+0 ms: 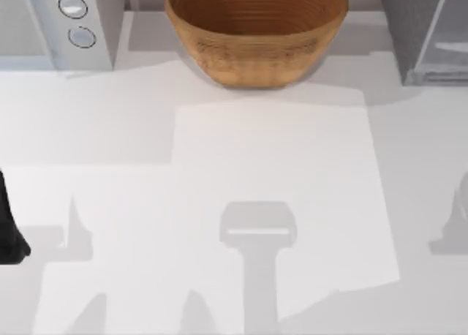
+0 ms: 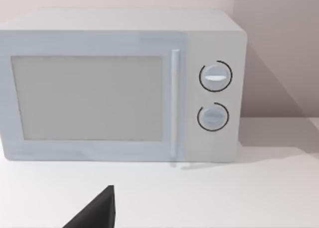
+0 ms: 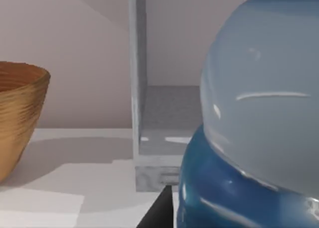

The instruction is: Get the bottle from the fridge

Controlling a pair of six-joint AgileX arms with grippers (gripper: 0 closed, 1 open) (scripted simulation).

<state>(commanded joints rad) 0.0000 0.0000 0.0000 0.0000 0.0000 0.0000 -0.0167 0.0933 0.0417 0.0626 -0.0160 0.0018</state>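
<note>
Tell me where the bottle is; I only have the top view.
Observer: The right wrist view has the bottle, with its blue cap, close to the camera and outside the fridge.
Operator: Is the fridge open?
Observer: Yes, that view looks in at a bare grey shelf.
Operator: And the left arm at the table's left edge?
Observer: Its wrist camera faces the microwave, whose door is shut.

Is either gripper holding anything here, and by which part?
Probably the bottle, close against the right gripper, outside the fridge; where it is gripped cannot be told.
</note>
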